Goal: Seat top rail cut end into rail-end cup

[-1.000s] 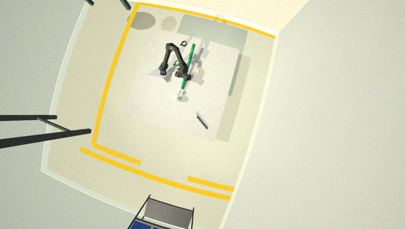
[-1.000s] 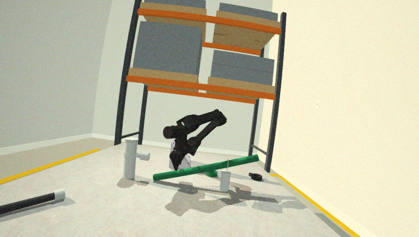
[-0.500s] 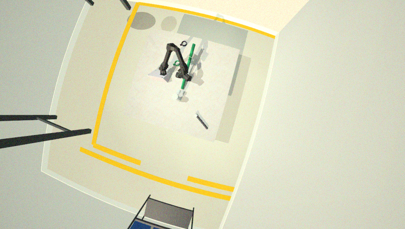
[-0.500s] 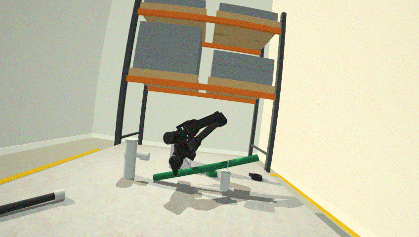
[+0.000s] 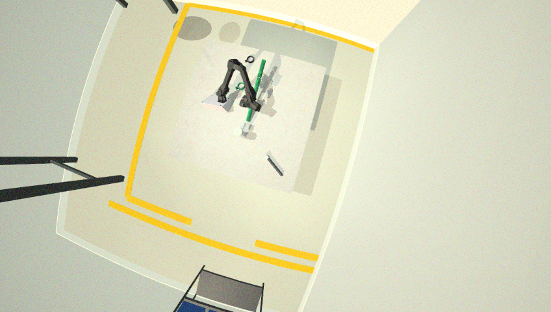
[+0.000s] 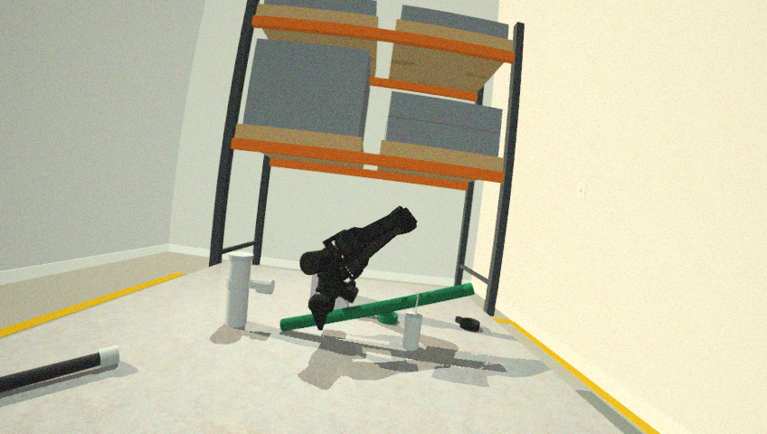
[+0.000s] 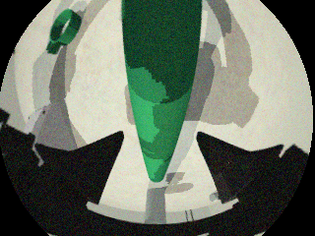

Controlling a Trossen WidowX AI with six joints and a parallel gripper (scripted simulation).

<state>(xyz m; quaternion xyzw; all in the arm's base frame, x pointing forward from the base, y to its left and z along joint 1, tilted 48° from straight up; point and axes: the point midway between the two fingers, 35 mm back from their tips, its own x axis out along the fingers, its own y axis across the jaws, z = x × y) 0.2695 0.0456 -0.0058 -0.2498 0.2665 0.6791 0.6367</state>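
Approach step, by my read — black claw (image 6: 321,316) is hanging wide open over the long green fence rail (image 6: 376,307), gripping nothing. Rail's low cut end is sitting short of the small white rail-end cup (image 6: 263,286) on the tall white post (image 6: 238,290); far end is running up through the loop cap on the short white post (image 6: 412,330). Next move prob. needs fingers dropping either side of the rail, closing, then sliding it lengthwise twd the cup. Arm's folding forward, wrist pitching steeply down — rail centred betw. the fingers in wrist view.
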